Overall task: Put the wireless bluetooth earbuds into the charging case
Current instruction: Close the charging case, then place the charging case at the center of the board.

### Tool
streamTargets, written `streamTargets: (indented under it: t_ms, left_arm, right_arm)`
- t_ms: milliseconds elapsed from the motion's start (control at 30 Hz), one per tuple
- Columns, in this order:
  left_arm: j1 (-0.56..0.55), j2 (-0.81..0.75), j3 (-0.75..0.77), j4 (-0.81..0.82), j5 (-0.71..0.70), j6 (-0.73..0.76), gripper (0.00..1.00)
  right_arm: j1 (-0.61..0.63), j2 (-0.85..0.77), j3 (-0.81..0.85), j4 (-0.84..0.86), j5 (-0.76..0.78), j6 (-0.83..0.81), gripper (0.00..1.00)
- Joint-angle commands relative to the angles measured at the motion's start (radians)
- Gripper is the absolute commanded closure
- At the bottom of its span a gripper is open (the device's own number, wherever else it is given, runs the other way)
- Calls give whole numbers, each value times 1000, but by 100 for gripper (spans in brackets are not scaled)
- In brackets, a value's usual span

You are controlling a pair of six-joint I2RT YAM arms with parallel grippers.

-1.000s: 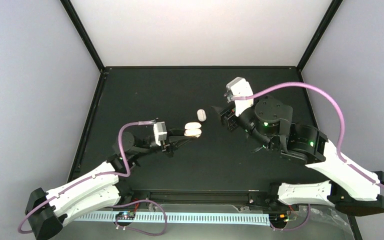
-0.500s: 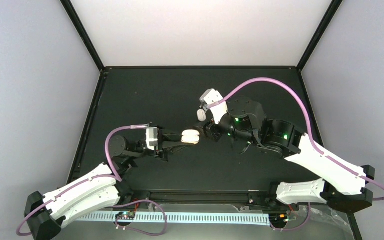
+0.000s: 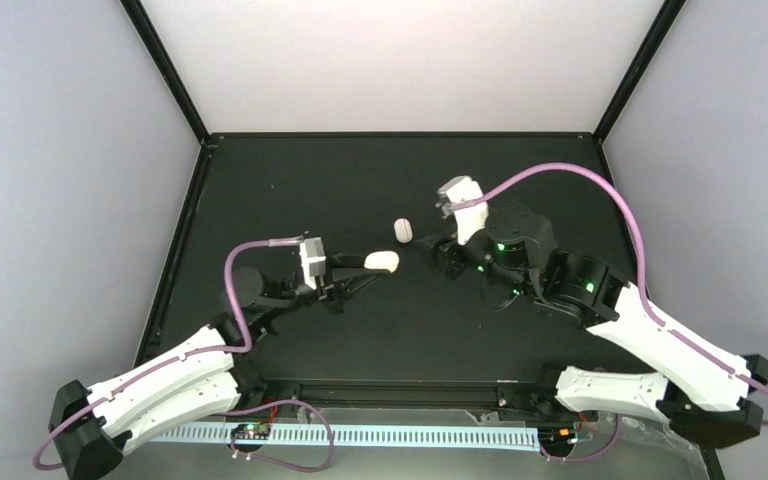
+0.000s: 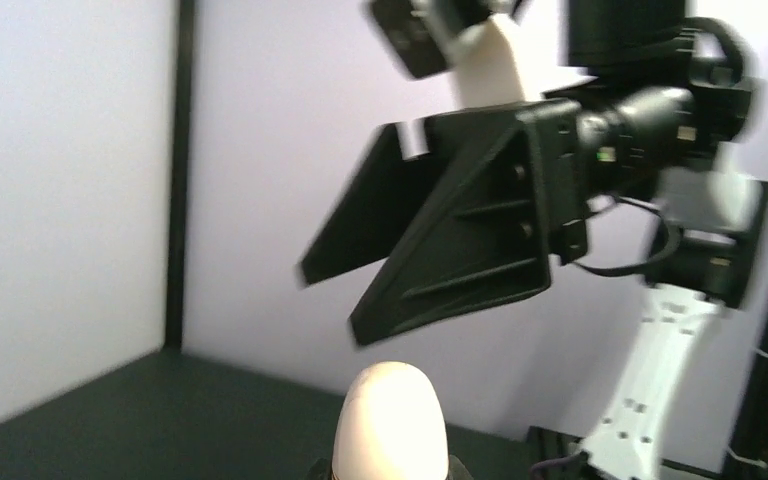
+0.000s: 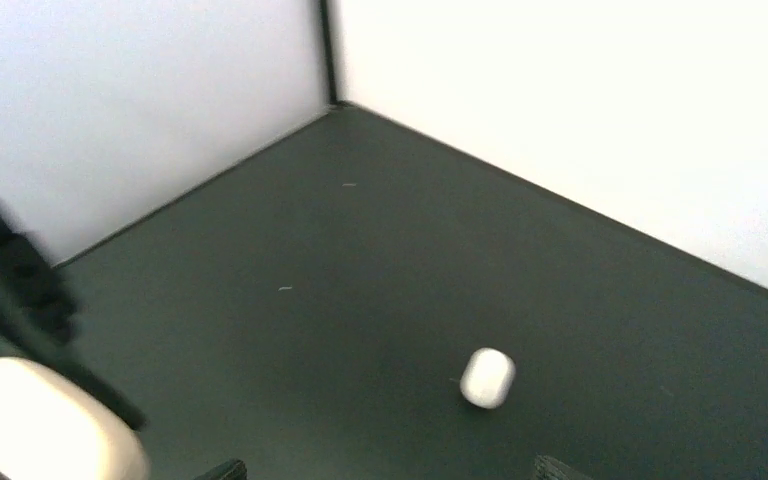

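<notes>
Case (image 3: pixel 382 261) gripped in left jaws, right jaws wide apart, clearest from left wrist view

A matte black desk (image 3: pixel 290 190) sits between pale walls (image 3: pixel 400 60). Black frame bars (image 3: pixel 165 70) rise from its far corners. A white slotted strip (image 3: pixel 390 437) runs along its near edge.

No writing, brand or number can be read anywhere. Marks on the pale strip (image 3: pixel 410 437) are too small to tell.
</notes>
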Motion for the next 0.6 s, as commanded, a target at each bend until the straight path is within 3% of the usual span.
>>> streamTargets:
  t_ms: [0,167,333,567]
  left_arm:
    - [17,70,29,-242,-306,-142,98]
    - [142,239,49,-469,-345,-320,98]
    - [299,461,40,-449,-189,-429,98]
    - [317,715,139,-443,-145,-438,98]
  right_arm:
    - [-128,-118,-185,110,126,150,26]
    - [-153,-235,-414,163,190,255,23]
    - [-155,-313,-546,185,203,308,21]
    - [-157,-351,-569,177,192,295,20]
